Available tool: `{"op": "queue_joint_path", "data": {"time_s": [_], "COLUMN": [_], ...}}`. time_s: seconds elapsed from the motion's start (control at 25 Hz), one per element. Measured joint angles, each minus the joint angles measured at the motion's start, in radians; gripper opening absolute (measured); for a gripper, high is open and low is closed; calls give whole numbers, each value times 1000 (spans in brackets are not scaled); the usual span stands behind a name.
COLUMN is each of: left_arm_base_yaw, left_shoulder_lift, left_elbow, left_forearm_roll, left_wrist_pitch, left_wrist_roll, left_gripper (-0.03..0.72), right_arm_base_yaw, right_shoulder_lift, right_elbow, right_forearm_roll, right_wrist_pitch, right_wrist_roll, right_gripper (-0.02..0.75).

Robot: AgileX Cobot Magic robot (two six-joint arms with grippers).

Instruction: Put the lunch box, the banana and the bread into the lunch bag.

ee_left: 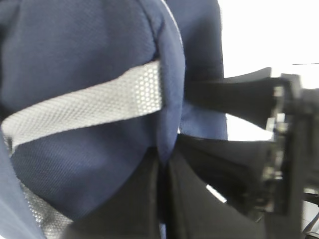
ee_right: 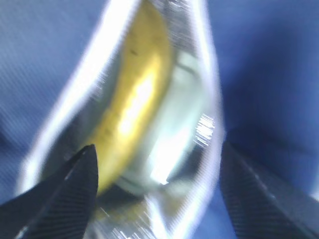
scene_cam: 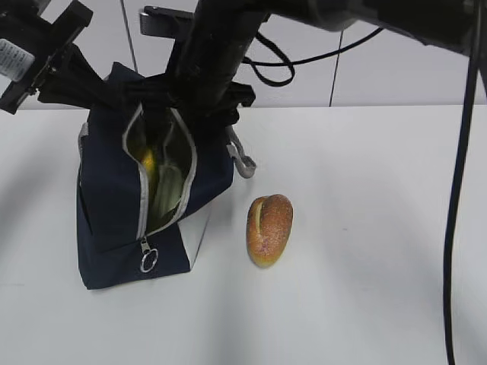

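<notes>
Banana (ee_right: 132, 107) sat inside the lunch bag (scene_cam: 114, 205), lying against the pale green lunch box (scene_cam: 169, 182) that showed through the gaping zipper mouth, and the right end effector (ee_right: 159, 184) hovered just above that opening with its jaws spread wide and nothing between them. Over on the far side, the left end effector (ee_left: 162, 199) was pinched tight on the navy fabric beside the grey strap (ee_left: 84, 107), propping the bag upright. Bread (scene_cam: 269, 228) was the one item out, lying on the white counter (scene_cam: 365, 228) just beside the bag's white panel. Judging from that, the step in hand was clearing the right arm out of the bag and going for the loaf. Best played by lifting straight up so the open jaws missed the zipper edges, keeping the left pinch firm so the mouth stayed open, then taking the loaf across its narrow width and gently, since a crust like that could dent.
</notes>
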Motion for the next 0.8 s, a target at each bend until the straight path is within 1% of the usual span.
{"op": "queue_joint_path", "data": {"time_s": [0.08, 0.2, 0.44, 0.6, 0.8], "left_arm_base_yaw": [0, 0, 0, 0, 0], "left_shoulder_lift": [0, 0, 0, 0, 0], "left_elbow": [0, 0, 0, 0, 0], "left_forearm_roll": [0, 0, 0, 0, 2], "left_wrist_pitch": [0, 0, -1, 0, 0], "left_wrist_roll": [0, 0, 0, 0, 0], "left_gripper": [0, 0, 0, 0, 0], "right_arm_base_yaw": [0, 0, 0, 0, 0], "right_shoulder_lift": [0, -3, -52, -167, -337], "right_elbow": [-47, -99, -88, 6, 213], "right_forearm_roll": [-57, -122, -135, -158, -270], "right_wrist_pitch": [78, 99, 116, 117, 118], "right_wrist_roll": [-2, -4, -5, -10, -12], "right_gripper": [563, 563, 563, 563, 563]}}
